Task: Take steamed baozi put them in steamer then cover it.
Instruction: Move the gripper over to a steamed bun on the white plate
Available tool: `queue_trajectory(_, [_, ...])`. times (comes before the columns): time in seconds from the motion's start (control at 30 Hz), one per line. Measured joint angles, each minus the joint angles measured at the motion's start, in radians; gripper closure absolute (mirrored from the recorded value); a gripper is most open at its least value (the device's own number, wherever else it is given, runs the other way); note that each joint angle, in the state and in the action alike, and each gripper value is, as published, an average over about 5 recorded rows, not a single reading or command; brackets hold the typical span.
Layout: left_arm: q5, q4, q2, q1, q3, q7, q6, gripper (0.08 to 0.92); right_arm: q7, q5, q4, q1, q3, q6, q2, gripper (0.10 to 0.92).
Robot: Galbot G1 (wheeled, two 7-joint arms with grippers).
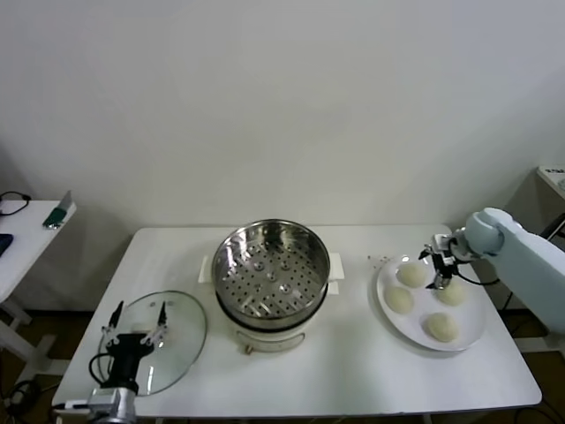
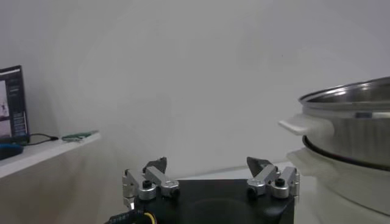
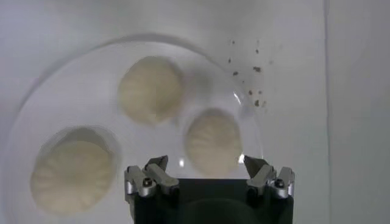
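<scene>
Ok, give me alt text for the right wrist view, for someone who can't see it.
The open right gripper hangs above a white plate holding three cream baozi in view, one baozi lying just ahead of the space between its fingertips. Two more baozi lie farther along the plate, and dark crumbs dot the table beyond its rim.

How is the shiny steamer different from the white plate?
The steamer is a deep shiny metal basket full of little holes; the plate is flat, white and smooth. The steamer has nothing in it; the plate holds four baozi. The steamer sits mid-table; the plate lies under the right claw. Both are round.
</scene>
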Motion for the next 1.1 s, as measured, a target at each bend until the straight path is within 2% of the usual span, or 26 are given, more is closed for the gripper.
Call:
queue_trajectory(0.43, [-0.029,-0.005,0.013,-0.001,-0.008,-0.027,0.031,0.177,-0.018,-0.036,-0.196,0.063,-0.095,0.032,0.142,0.203])
queue_trajectory(0.77, [-0.035,-0.002,0.017,0.007,-0.018,-0.033,0.032,0.177,-0.032,-0.048,-0.258,0.069,-0.122,0.047,0.194,0.203])
queue_trajectory(1.1, [-0.04,0.004,0.022,0.008,-0.022,-0.037,0.033,0.177,-0.038,-0.058,-0.298,0.075,-0.139,0.061,0.219,0.276])
